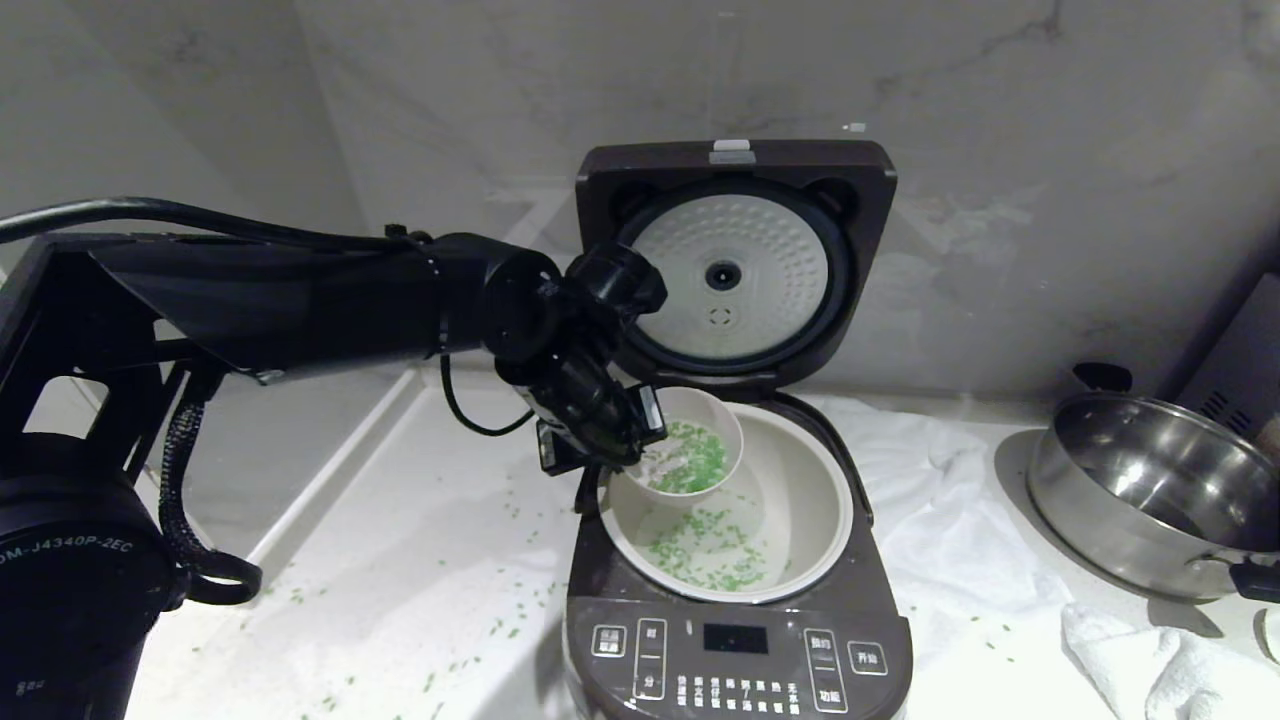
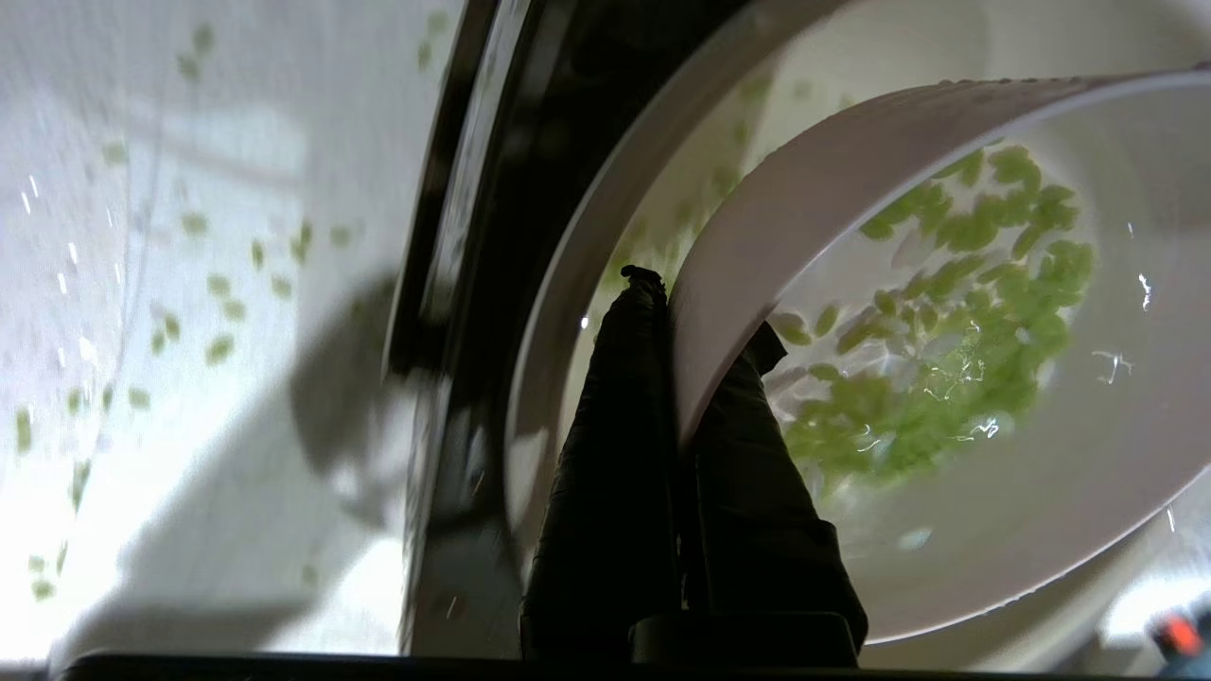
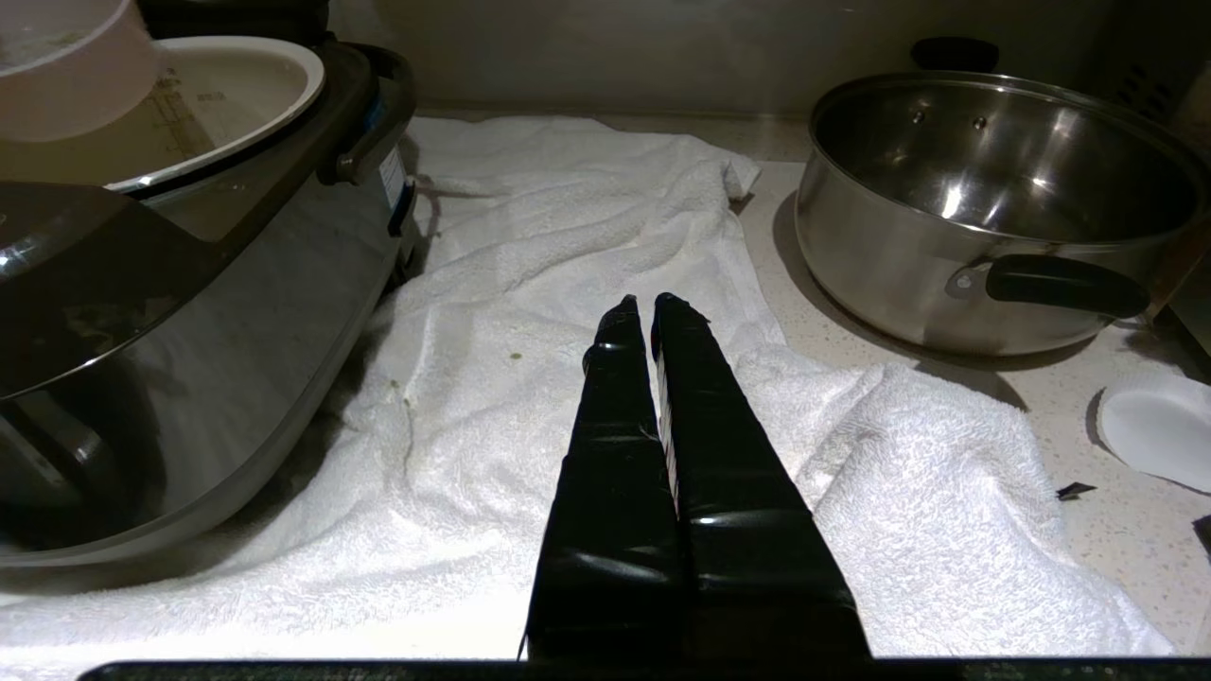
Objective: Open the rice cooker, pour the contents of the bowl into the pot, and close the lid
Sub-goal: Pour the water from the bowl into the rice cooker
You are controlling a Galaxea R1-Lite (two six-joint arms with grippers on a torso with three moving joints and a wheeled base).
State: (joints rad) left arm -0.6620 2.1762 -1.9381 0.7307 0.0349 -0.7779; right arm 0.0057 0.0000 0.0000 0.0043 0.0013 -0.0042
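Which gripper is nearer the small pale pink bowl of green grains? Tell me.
Left. The left gripper is clamped on the rim of the small pale pink bowl, tilted over the cream-white inner pot. The right gripper is shut above the white towel, beside the cooker.

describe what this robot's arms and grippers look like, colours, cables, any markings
The left arm is matte black and boxy, ending in round black joints, with a black cable along its top and a braided hose looping below. A white-lettered part number marks the round housing at its base. The left gripper and right gripper each have two long, tapering fingers wrapped in glossy black.
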